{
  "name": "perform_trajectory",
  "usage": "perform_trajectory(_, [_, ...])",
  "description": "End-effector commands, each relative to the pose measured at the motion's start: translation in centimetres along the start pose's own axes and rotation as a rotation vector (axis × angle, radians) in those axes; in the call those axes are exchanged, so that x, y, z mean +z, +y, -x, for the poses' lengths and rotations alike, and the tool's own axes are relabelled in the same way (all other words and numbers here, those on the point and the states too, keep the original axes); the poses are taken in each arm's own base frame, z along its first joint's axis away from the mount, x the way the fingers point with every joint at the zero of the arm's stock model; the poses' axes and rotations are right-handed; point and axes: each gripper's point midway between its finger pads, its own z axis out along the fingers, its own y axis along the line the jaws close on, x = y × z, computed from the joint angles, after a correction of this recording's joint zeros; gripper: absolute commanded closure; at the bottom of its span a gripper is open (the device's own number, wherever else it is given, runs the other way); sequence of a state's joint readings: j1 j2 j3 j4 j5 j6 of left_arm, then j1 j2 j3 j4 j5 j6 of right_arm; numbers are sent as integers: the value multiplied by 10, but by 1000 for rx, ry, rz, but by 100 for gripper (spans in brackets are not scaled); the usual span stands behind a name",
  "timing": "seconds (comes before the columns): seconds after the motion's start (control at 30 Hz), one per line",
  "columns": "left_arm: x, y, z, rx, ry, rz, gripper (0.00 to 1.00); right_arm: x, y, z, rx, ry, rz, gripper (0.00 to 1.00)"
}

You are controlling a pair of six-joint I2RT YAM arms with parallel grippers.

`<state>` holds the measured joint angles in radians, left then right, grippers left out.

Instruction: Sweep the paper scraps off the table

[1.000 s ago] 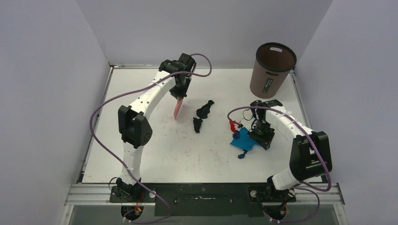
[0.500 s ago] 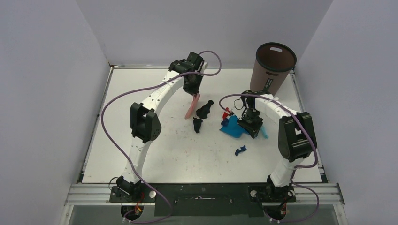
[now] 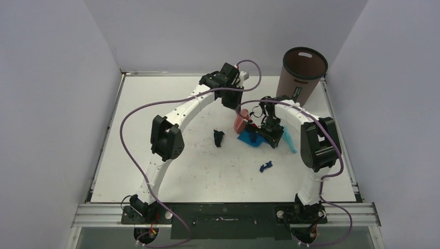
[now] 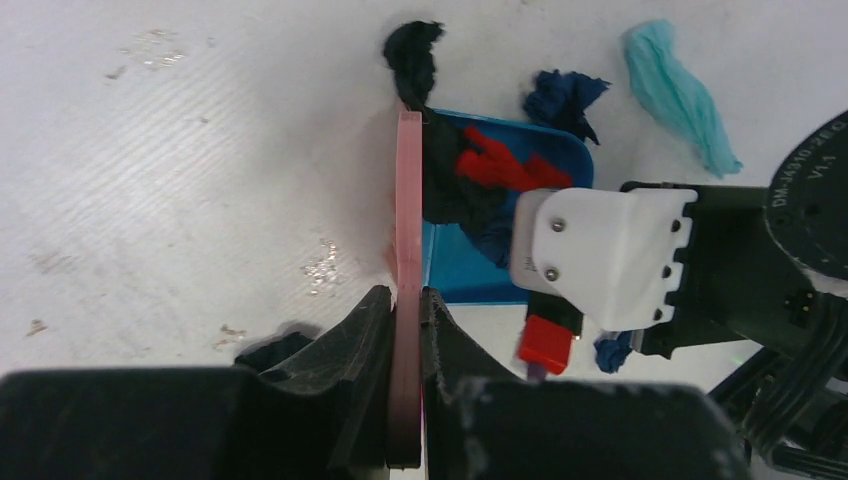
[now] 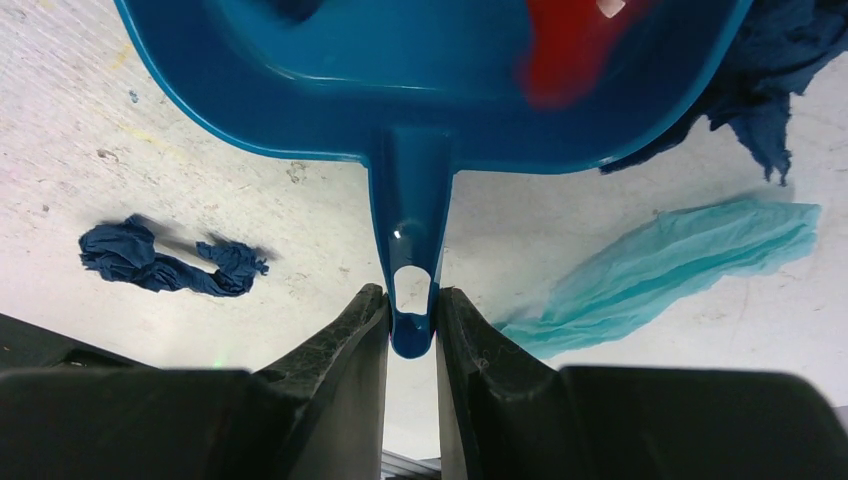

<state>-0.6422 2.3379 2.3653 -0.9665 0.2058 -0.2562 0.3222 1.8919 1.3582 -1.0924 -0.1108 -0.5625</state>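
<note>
Left hand (image 4: 404,302): clamped on flat pink plastic brush (image 4: 409,200).
Right hand (image 5: 411,300): pinching handle of blue plastic dustpan (image 5: 300,80).
Paper scraps (image 4: 500,165): red inside dustpan; black bit (image 3: 218,137), dark-blue twist (image 3: 266,166), light-blue strip (image 5: 680,260) on white worktop (image 3: 171,176).

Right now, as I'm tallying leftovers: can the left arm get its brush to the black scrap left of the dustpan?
Probably yes: the black scrap lies alone on bare table, close to the brush, with nothing between them.
</note>
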Motion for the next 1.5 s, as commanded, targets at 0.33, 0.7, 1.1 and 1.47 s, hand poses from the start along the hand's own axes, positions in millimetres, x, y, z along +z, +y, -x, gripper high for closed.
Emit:
perform_trajectory(0.33, [-67, -42, -5, -10, -51, -70, 100, -9, -5, 5, 16, -116, -60, 95])
perform_trajectory(0.7, [-102, 5, 26, 35, -152, 162, 100, -12, -1, -13, 22, -108, -43, 95])
perform_trajectory(1.1, [-90, 61, 4, 37, -33, 430, 100, -13, 1, -14, 28, -88, -5, 95])
perform_trajectory(1.47, [-142, 81, -57, 5, 81, 575, 100, -13, 10, -11, -64, -50, 5, 94])
